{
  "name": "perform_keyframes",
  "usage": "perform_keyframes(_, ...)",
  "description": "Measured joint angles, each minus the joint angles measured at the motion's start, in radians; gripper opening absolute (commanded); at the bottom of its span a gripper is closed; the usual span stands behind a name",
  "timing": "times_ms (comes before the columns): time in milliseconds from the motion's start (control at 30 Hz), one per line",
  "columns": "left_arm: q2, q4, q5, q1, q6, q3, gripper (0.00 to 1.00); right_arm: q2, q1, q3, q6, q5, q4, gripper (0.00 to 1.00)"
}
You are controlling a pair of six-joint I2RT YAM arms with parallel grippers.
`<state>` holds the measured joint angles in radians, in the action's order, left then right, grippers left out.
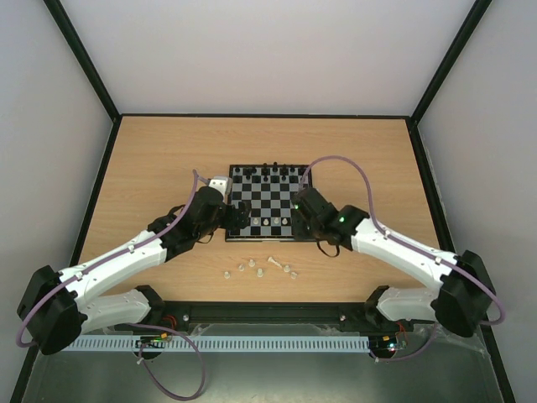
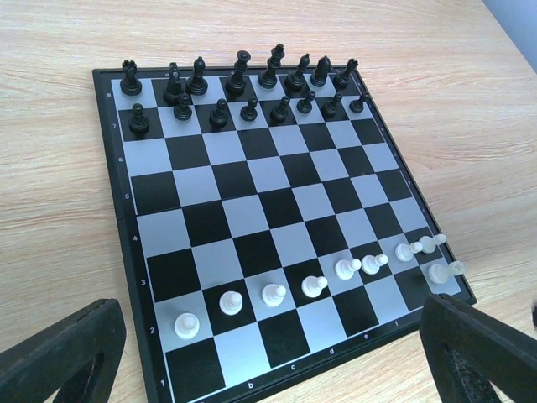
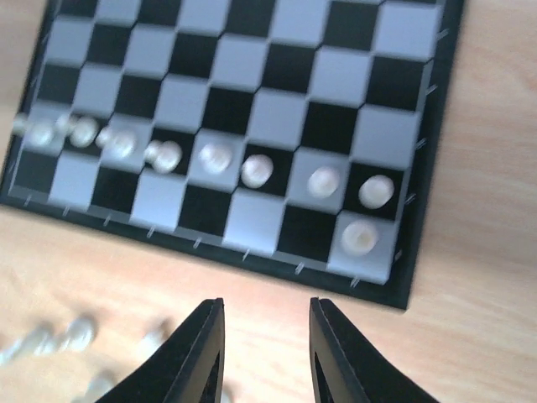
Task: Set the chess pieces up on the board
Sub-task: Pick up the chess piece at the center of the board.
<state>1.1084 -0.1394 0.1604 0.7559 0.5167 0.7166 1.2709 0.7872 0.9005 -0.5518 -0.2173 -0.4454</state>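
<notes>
The board [image 1: 262,200] lies mid-table. Several whitish pawns [image 2: 315,287] stand in a line along its second near row, also blurred in the right wrist view [image 3: 214,157]. One whitish piece [image 3: 359,237] stands on the near right corner square. Several loose whitish pieces [image 1: 260,268] lie on the table in front of the board, blurred in the right wrist view [image 3: 74,336]. My left gripper [image 2: 270,340] is wide open and empty over the board's near left edge [image 1: 235,220]. My right gripper [image 3: 267,336] is open and empty above the table by the board's near right edge [image 1: 299,225].
Black pieces [image 2: 243,92] fill the two far rows of the board [image 1: 267,173]. The wooden table [image 1: 151,168] is bordered by black frame rails and pale walls. The arm bases sit at the near edge.
</notes>
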Motion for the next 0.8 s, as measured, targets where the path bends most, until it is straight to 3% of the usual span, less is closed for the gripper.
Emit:
perform_keyframes(300,0.000,0.000,0.017,0.000,0.002,0.000,0.99,-0.098,0.266,-0.171,-0.109,0.057,-0.011,0.32)
perform_keyframes(800,0.000,0.000,0.031,0.000,0.004,0.000,0.99,-0.084,0.336,-0.272,-0.194,0.073,0.022,0.32)
